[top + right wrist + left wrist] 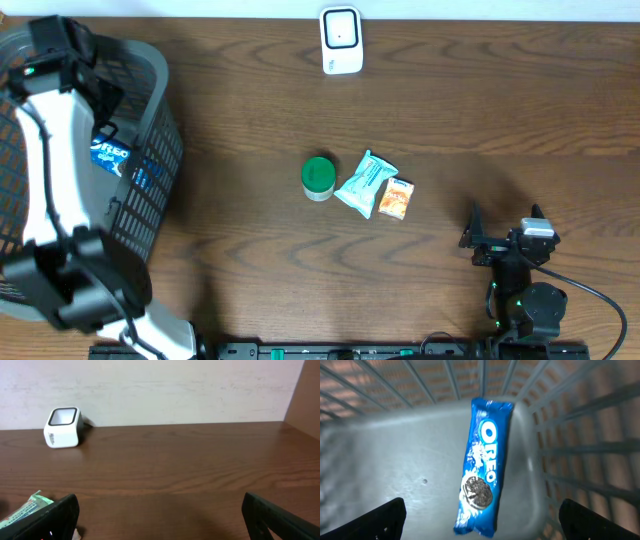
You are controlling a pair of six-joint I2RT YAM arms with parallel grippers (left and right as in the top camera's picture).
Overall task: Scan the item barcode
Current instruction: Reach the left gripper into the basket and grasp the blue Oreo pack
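Hovering spread wide above the glossy blue Oreo biscuit packet [482, 467] in the grey plastic basket [395, 460], the left hand [481, 521] should pinch its light, slippery, crushable middle crosswise.

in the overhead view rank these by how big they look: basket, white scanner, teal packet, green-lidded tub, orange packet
1. basket
2. teal packet and white scanner, too alike to rank
3. green-lidded tub
4. orange packet, barely smaller

Oreo pkt [482, 467] tight vs basket wall [532, 477]
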